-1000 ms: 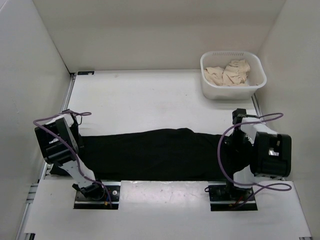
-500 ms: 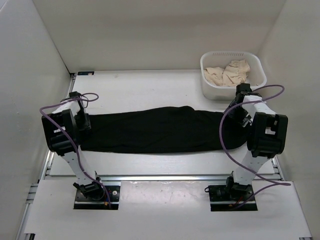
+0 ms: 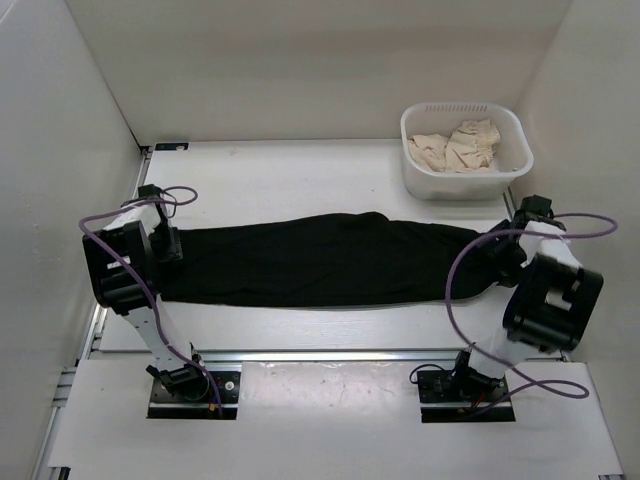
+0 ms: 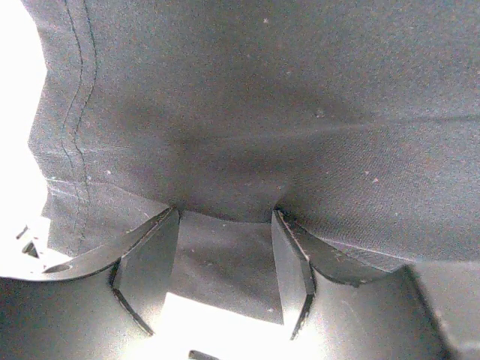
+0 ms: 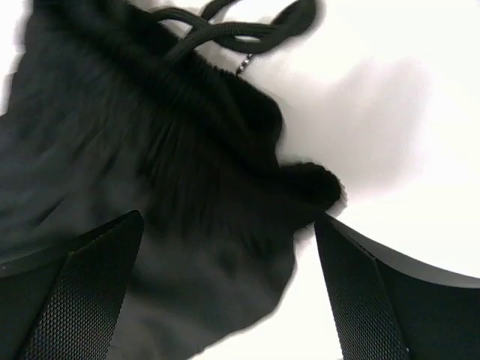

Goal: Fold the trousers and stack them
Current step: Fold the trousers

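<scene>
Right arm: swung outward toward the right wall over the last half second, and its jaws have sprung apart. The trousers (image 3: 320, 260) have not shifted in that time (a second ago they lay nearer the arm bases).

Item 1. Left end effector (image 3: 166, 246): at the left end of the trousers, beside the stitched hem (image 4: 79, 75). Its fingers (image 4: 150, 262) are partly spread, with a fold of black cloth lying loose between them.

Item 2. Purple cable (image 3: 170, 190): looped over the left arm.

Item 3. Trousers: plain black, laid as one long band from left to right across the middle of the white worktop (image 3: 280, 180).

Item 4. Basket (image 3: 440, 185): white, at the far right corner, apart from the trousers, holding crumpled beige cloths (image 3: 460, 145).

Item 5. Right end effector (image 5: 229, 221): at the right end, close over the gathered waistband and its drawstring (image 5: 225, 30). The jaws are spread wide and grip nothing.
</scene>
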`<control>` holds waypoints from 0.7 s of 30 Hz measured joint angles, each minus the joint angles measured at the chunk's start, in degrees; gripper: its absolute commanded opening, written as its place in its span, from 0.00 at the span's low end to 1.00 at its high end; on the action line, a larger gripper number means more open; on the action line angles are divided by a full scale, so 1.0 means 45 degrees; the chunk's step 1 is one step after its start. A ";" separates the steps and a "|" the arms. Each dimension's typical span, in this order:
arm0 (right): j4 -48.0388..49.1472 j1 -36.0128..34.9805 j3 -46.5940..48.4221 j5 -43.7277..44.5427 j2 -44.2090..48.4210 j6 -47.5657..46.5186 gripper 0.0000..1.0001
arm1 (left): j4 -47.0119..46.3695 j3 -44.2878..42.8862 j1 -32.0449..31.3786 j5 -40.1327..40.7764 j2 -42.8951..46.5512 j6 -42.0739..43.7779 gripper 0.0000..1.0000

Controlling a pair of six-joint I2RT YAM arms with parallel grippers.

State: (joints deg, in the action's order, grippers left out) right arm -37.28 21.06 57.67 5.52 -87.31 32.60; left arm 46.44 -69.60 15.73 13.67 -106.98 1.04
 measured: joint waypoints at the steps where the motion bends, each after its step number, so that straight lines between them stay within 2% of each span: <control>1: 0.0287 0.0053 -0.0053 -0.0311 -0.0675 0.0010 0.99 | -0.0005 0.0019 0.0000 0.0005 0.0015 0.0000 0.65; 4: 0.0967 0.0107 0.0209 -0.0835 -0.2273 0.0146 0.97 | -0.0024 0.0087 0.0000 0.0000 0.0083 -0.0005 0.66; 5: 0.1598 0.0121 0.0223 -0.1088 -0.2307 0.0243 0.91 | -0.0034 0.0141 0.0000 -0.0005 0.0136 -0.0010 0.66; 6: 0.1860 0.0131 0.0233 -0.1287 -0.2365 0.0316 0.67 | -0.0015 0.0180 0.0000 -0.0005 0.0160 -0.0015 0.66; 8: 0.2472 0.0155 0.0170 -0.1715 -0.2550 0.0583 0.36 | 0.0005 0.0301 -0.0024 0.0000 0.0253 -0.0044 0.66; 9: 0.2841 0.0185 0.0058 -0.1962 -0.2623 0.0816 0.11 | 0.0024 0.0350 -0.0029 0.0000 0.0296 -0.0049 0.66; 10: 0.3181 0.0209 -0.0083 -0.2166 -0.2652 0.0850 0.01 | 0.0063 0.0389 -0.0034 0.0000 0.0325 -0.0058 0.66; 15: 0.3531 0.0413 -0.0427 -0.1962 -0.2414 0.0976 0.00 | 0.0350 0.0403 -0.0185 0.0010 0.0345 -0.0107 0.67; 19: 0.1894 -0.0160 0.0117 0.0835 -0.1554 0.0291 0.00 | 0.0607 0.0403 -0.0928 0.0049 0.0340 -0.0117 0.67; 21: 0.1195 -0.1321 0.0724 0.2696 -0.0758 -0.0131 0.00 | 0.0724 0.0389 -0.1384 0.0063 0.0311 -0.0107 0.67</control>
State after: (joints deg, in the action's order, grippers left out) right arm -31.90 15.11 60.93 17.65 -90.72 32.01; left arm 49.69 -67.85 9.50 13.96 -105.58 0.56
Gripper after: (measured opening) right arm 0.213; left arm 0.668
